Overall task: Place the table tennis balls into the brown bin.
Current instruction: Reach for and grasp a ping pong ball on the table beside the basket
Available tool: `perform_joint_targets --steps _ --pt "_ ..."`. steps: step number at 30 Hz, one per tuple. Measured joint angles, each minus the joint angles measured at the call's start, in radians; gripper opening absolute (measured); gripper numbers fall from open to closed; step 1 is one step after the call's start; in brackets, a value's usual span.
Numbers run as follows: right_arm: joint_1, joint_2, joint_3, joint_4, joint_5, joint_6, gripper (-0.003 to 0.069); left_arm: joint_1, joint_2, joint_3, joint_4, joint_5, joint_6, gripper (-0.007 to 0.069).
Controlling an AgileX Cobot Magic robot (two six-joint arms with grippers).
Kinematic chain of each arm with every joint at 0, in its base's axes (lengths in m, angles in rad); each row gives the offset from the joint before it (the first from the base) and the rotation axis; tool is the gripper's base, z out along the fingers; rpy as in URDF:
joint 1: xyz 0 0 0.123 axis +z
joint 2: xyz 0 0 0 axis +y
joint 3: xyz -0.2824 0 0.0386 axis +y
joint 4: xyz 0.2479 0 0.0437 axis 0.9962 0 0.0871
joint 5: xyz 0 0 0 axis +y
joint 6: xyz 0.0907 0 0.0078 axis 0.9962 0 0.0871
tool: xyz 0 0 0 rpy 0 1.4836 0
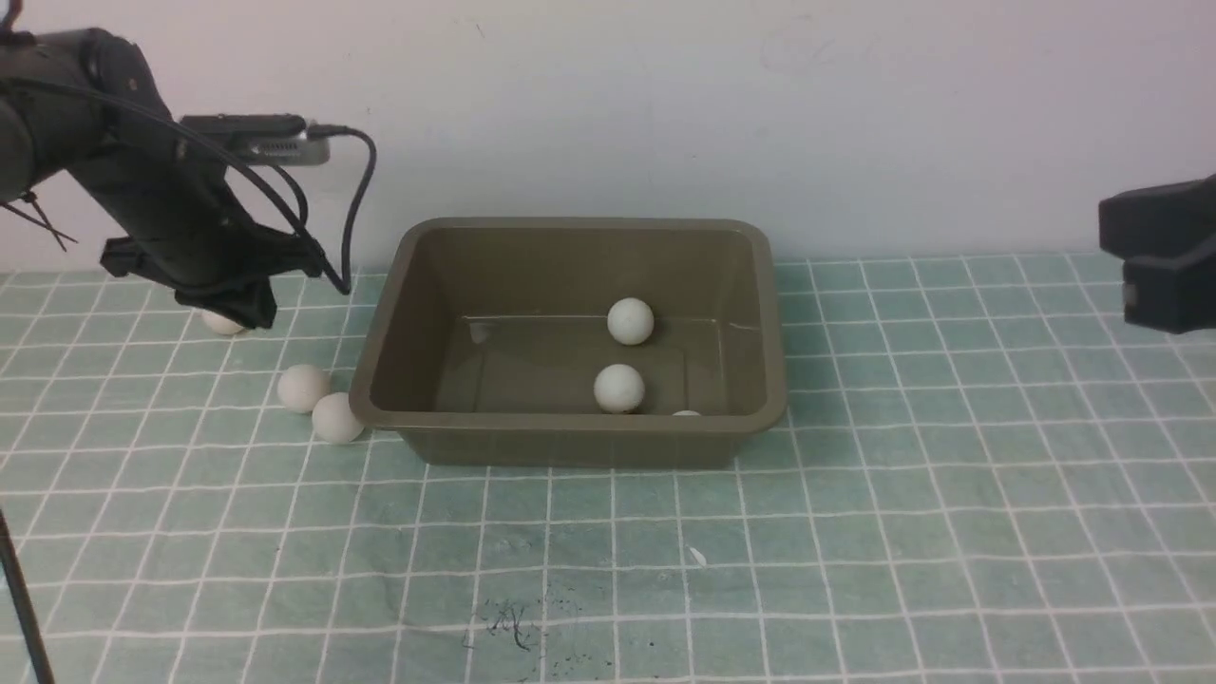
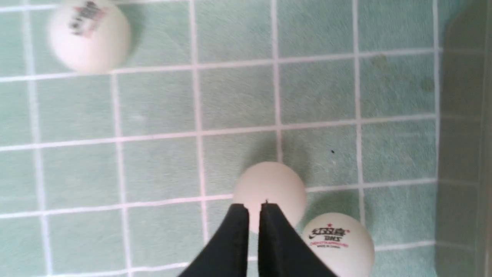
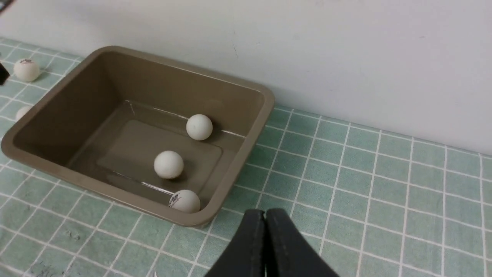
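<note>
Three table tennis balls [image 1: 618,389] are lying inside the brown bin [image 1: 570,439]. One ball [image 1: 630,320] is sitting toward the back wall and another is resting in the middle of the floor. A third ball [image 3: 185,201], showing a printed logo, is tucked into the near right corner, so only its top is peeking over the rim in the front view.

Three more balls are sitting outside the bin on the checked green cloth [image 1: 855,532], to the bin's left. Two of them are close together: the farther ball [image 1: 303,388] and the nearer ball [image 1: 337,418], which is lying just beside the bin's near left corner. The last ball [image 1: 225,323] is lying farther back, apart from that pair.

The left gripper [image 2: 253,206] is hanging over this left-hand group. Its jaws are drawn almost together, leaving only a thin slit, and are holding nothing. In the left wrist view its tips are overlapping the plain ball of the pair, but I cannot tell whether they are touching it.

The right gripper [image 3: 264,213] is hovering over the cloth off to the bin's right, with its fingers pressed together and carrying nothing
</note>
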Motion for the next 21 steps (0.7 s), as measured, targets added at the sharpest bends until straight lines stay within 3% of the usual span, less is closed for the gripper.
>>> perform_joint_targets --steps 4,9,10,13,16,21 --pt "0.0 0.0 0.0 0.0 -0.004 0.013 -0.0015 -0.004 0.041 0.0 -0.018 -0.001 0.022 0.0171" --pt "0.0 0.0 0.0 0.0 -0.011 0.024 -0.0015 -0.004 0.097 -0.001 -0.013 -0.029 0.01 0.0441" --pt "0.0 0.0 0.0 0.0 -0.011 0.025 -0.0015 -0.004 0.103 -0.001 -0.013 -0.032 0.01 0.0461" --pt "0.0 0.0 0.0 0.0 -0.016 0.025 -0.0015 -0.004 0.126 -0.001 -0.013 -0.042 0.01 0.0463" --pt "0.0 0.0 0.0 0.0 -0.018 0.025 -0.0015 -0.004 0.131 -0.009 -0.013 -0.051 0.008 0.0321" --pt "0.0 0.0 0.0 0.0 -0.022 0.026 -0.0015 -0.004 0.101 -0.134 -0.034 0.049 0.012 0.0335"
